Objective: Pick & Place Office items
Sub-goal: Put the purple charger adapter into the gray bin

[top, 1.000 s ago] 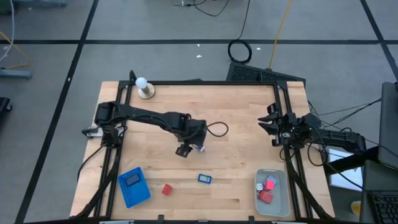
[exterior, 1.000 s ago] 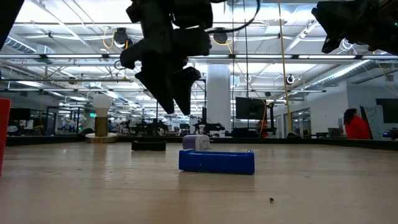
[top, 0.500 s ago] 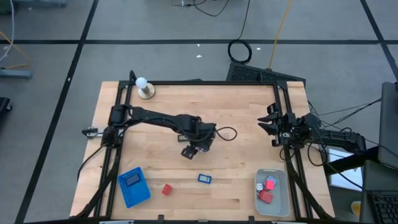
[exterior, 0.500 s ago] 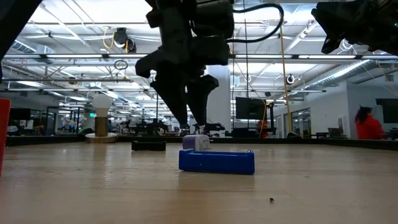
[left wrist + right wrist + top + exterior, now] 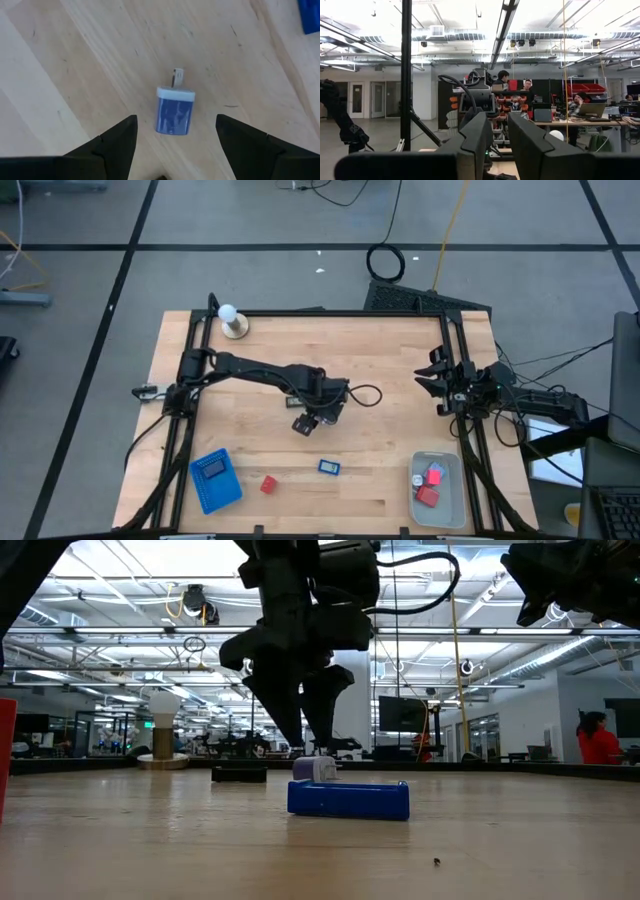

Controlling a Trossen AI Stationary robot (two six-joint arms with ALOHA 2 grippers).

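Small blue-and-white plug-like piece (image 5: 174, 109) seen lying flat on wooden table (image 5: 390, 380) near its middle, framed between spread fingers (image 5: 114, 145) of left gripper (image 5: 318, 418); fingers wide apart, nothing gripped, hovering just above piece. Blue flat piece (image 5: 329, 467) and red block (image 5: 268, 484) lying nearer front edge. Red pieces (image 5: 431, 484) lying in pale bin (image 5: 455, 492). Right gripper (image 5: 432, 379) parked at table's right edge, fingers slightly open, empty.

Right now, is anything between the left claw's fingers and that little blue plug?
No. In the left wrist view, only bare wood separates the open left claw from the blue plug lying below it.
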